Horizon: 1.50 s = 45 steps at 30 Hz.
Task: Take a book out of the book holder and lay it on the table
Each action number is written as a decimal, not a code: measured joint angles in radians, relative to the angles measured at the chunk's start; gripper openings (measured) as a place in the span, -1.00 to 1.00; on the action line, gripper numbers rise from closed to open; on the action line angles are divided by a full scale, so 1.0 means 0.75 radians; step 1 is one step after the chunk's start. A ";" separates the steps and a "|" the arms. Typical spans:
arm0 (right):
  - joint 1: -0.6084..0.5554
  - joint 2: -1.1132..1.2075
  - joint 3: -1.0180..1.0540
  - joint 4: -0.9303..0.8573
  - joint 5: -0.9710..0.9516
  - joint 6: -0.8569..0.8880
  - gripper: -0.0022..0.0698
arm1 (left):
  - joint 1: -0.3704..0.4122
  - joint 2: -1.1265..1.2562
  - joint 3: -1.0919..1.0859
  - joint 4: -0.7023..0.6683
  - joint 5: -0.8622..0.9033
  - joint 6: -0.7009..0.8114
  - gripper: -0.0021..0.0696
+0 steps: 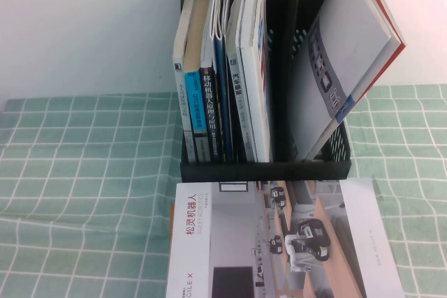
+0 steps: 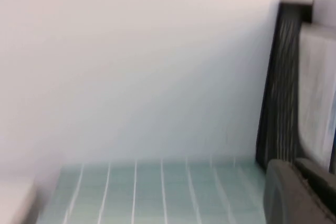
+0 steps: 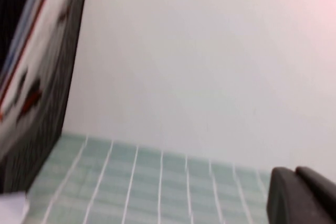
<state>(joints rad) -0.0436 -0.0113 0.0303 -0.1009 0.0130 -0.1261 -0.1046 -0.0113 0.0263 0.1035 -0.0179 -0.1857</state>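
Black rack [image 1: 265,170] between left [image 2: 300,195], right claws [image 3: 303,196]

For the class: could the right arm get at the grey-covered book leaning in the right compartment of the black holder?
Probably yes. The grey-covered book leans alone in the book holder, top edge exposed. Neither the right gripper nor the left gripper appears overhead.

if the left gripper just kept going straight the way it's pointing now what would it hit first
Probably the white wall. The left gripper shows only at the left wrist view's edge, over the table, with the book holder off to one side. Depth is unclear.
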 joint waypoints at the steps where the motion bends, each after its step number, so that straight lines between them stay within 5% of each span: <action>1: 0.000 0.000 0.000 0.000 -0.088 0.000 -0.95 | 0.000 0.000 0.000 0.000 -0.073 0.004 -0.95; 8: 0.000 0.000 0.000 0.000 -0.472 -0.021 -0.95 | 0.000 0.000 0.000 0.003 -0.466 0.023 -0.95; 18: 0.000 0.000 0.000 0.307 -0.545 -0.053 -0.95 | 0.000 0.000 0.000 -0.044 -0.724 0.023 -0.95; 27: 0.000 0.000 -0.011 0.373 -0.681 -0.143 -0.95 | 0.000 -0.001 -0.389 -0.223 0.024 0.020 -0.95; 33: 0.000 0.000 -0.212 0.368 -0.304 -0.312 -0.95 | 0.000 0.010 -0.482 -0.189 0.102 0.069 -0.95; 38: 0.000 0.095 -0.440 0.353 -0.028 -0.347 -0.95 | 0.000 0.199 -0.643 -0.227 0.426 0.107 -0.95; 45: 0.000 0.359 -0.611 0.353 0.125 -0.352 -0.95 | 0.000 0.582 -0.888 -0.661 0.621 0.562 -0.95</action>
<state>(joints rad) -0.0436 0.2576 -0.4278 0.1642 0.1065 -0.3902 -0.1046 0.4254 -0.6397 -0.3925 0.4477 0.2354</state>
